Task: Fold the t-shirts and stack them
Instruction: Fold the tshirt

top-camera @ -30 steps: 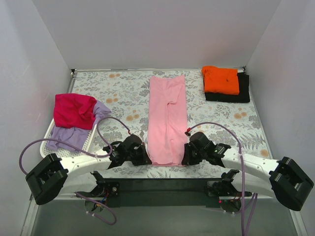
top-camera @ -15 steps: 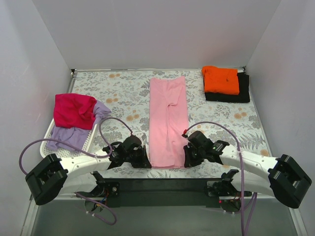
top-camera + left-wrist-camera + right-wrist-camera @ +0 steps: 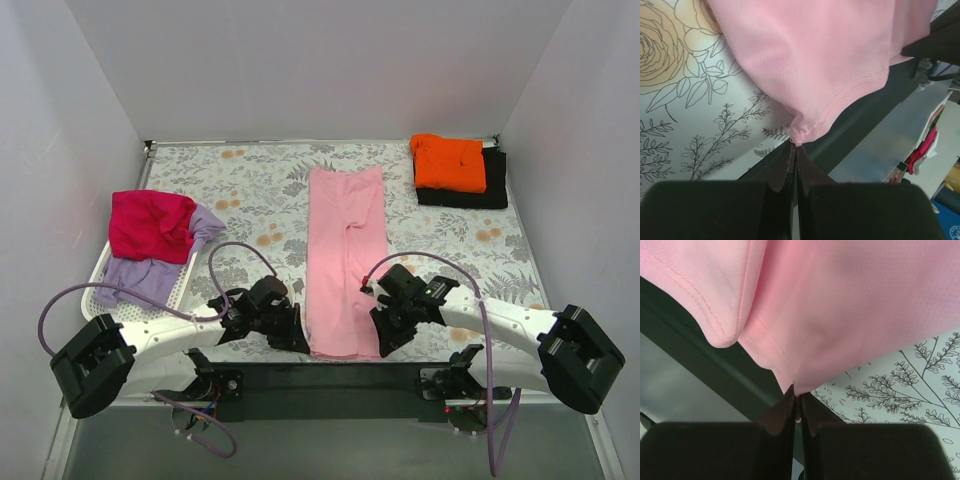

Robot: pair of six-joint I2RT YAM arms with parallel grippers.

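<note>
The pink shirt (image 3: 346, 250) lies in the middle of the worktop (image 3: 250, 190) as a long narrow strip running from near to far, its sides already folded in, so what is left is to halve it end over end; that is likely why both arms sit at its near end, one at each corner; the left gripper (image 3: 300, 342) is clenched on the near left corner, and its wrist view shows the fingers pressed together with a small pucker of hem caught at their tips; the right gripper (image 3: 384, 345) grasps the near right corner the same way, the cloth drawn into a point between its closed fingers; holding both corners at once should keep the near edge straight and level when it is lifted, so the fold lands square rather than skewed; in the wrist views the corners hang just over the dark near edge of the worktop, with the cloth beyond them resting on the flowered surface; the orange shirt (image 3: 448, 162) sits folded on the black shirt (image 3: 495, 188) at the far right, the stack this one is presumably meant to join; the magenta shirt (image 3: 150, 222) and lavender shirt (image 3: 135, 275) lie crumpled in the basket (image 3: 186, 288) at the left, not yet folded.
</note>
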